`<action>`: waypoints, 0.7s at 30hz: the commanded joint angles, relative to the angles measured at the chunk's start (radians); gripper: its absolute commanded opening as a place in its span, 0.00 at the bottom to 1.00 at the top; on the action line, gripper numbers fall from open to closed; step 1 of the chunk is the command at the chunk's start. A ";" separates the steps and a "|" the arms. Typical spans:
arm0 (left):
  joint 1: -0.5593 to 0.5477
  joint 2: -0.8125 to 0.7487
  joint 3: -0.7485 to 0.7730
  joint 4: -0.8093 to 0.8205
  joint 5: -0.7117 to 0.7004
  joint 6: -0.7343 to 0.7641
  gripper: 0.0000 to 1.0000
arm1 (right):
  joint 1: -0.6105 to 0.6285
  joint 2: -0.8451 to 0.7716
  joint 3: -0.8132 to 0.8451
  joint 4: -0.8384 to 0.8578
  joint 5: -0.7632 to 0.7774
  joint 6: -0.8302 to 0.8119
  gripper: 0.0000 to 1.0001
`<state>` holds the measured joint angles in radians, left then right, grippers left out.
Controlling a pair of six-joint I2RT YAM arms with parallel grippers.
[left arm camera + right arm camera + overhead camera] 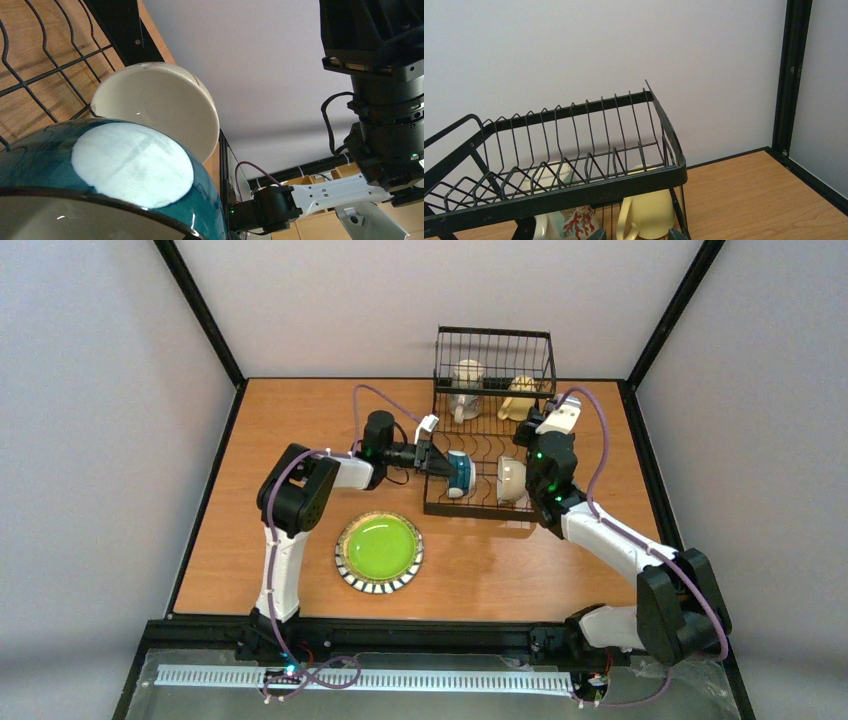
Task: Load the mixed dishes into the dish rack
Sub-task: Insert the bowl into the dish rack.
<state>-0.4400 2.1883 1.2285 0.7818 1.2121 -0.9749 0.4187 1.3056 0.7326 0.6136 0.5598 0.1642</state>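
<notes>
Glossy teal-banded ceramic cup (459,474) on edge in black wire dish rack (495,332), left gripper (438,460) alongside, right gripper (530,432) near; neither's jaw opening discernible.

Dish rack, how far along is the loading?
Done: white mug and cream mug sit at the far end of the dish rack, and a white bowl sits in its slots. In hand: the left gripper is at the teal-banded cup, set in the slots; its grip is unclear. Left: the lime-green plate on the table.
</notes>
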 commanded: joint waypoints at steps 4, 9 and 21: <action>0.011 0.004 0.014 -0.145 -0.050 0.090 0.36 | -0.009 -0.026 0.010 0.004 -0.006 0.024 0.70; 0.011 -0.004 0.004 -0.184 -0.064 0.121 0.44 | -0.010 -0.025 0.011 0.005 -0.007 0.023 0.70; 0.022 -0.036 0.014 -0.321 -0.117 0.197 0.60 | -0.009 -0.027 0.008 0.005 -0.010 0.023 0.70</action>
<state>-0.4374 2.1567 1.2377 0.5850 1.1919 -0.8429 0.4187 1.2976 0.7326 0.6090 0.5594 0.1650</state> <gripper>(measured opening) 0.593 0.702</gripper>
